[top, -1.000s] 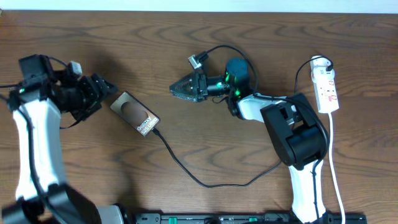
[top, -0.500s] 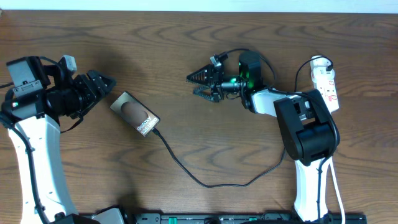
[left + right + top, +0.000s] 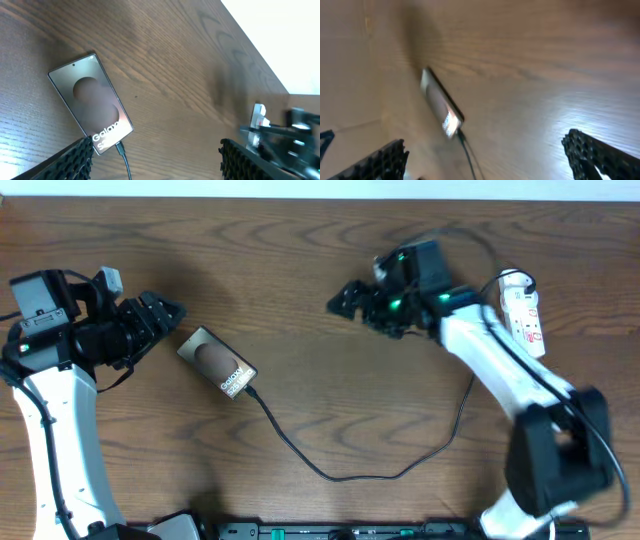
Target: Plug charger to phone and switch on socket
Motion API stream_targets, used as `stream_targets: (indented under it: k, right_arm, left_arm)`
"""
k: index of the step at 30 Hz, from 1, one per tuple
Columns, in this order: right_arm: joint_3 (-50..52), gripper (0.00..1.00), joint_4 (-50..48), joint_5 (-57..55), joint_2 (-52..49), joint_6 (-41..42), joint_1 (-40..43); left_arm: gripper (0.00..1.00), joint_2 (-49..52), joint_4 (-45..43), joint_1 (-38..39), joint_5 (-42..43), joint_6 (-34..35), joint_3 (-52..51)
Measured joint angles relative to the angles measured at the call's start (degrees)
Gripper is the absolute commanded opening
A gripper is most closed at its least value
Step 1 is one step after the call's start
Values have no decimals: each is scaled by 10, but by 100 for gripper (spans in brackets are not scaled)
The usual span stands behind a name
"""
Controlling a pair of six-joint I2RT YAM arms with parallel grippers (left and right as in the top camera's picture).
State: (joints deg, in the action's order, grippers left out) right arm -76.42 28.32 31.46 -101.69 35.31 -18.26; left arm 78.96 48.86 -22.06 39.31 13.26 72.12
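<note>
Phone (image 3: 217, 363) flat on desk (image 3: 300, 260) left of centre, charger (image 3: 335, 477) plug tip at its end, left wrist view and overhead both show Galaxy lettering, overhead alone shows socket (image 3: 524, 315) far right, left tool (image 3: 172, 317) and right tool (image 3: 338, 300) both open, empty

The right claw (image 3: 340, 300) has swung rightward, ending up nearer the socket (image 3: 525, 315).

A bronze phone (image 3: 217, 363) is laid diagonally on the wooden counter (image 3: 300, 250), and its lower-right end is met by the black charger cable (image 3: 340, 478). The left end effector (image 3: 170, 320) is held open just beside the phone. The right end effector (image 3: 342, 298) is spread wide between the phone and the white power strip (image 3: 525, 315).
</note>
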Motion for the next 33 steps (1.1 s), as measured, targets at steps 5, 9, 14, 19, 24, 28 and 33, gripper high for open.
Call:
stream_targets:
  k: [5,9,14,19,24,28,33]
  right_arm:
    - [-9,99,30,-59,68,-30,73]
    - [-11,99,39,-41,74,-56,181]
    - [-12,99,49,25,74,-95,319]
    - [-12,99,52,66,74,-126,407]
    - [-12,99,62,55,74,-155,457]
    - [-12,99,71,10,74,-191,473]
    - [-15,99,67,-32,52,-231,473]
  left_arm:
    - [79,0,0,0,0,0,0]
    - [79,0,0,0,0,-1,0]
    - [79,0,0,0,0,-2,0]
    - [79,0,0,0,0,-2,0]
    - [79,0,0,0,0,-2,0]
    - [79,0,0,0,0,-2,0]
    - [79,1,0,0,0,-2,0]
